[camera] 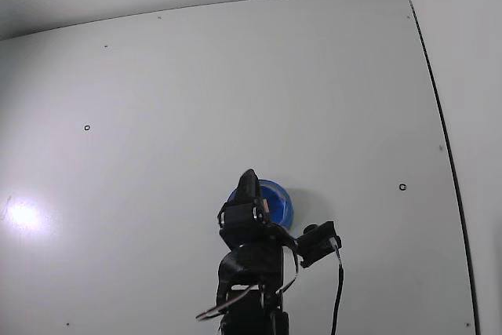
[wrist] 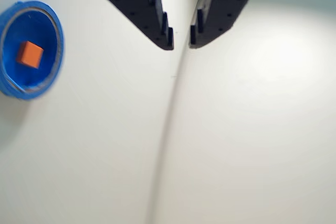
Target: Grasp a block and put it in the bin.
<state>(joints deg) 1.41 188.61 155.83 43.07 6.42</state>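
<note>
In the wrist view the round blue bin (wrist: pixel 51 27) sits at the left edge. The small orange-red block (wrist: pixel 30 54) lies inside it on the bin's floor. My gripper (wrist: pixel 181 37) comes in from the top, well right of the bin. Its dark jaws stand a narrow gap apart with nothing between them. In the fixed view the bin (camera: pixel 279 203) shows just behind the black arm (camera: pixel 251 229), which covers its left part. The block cannot be made out there.
A thin dark seam (wrist: pixel 167 124) curves down the white table below the gripper in the wrist view. In the fixed view a dark line (camera: pixel 441 127) runs along the table's right side, a wall rises behind, and a black cable (camera: pixel 339 288) hangs by the arm's base.
</note>
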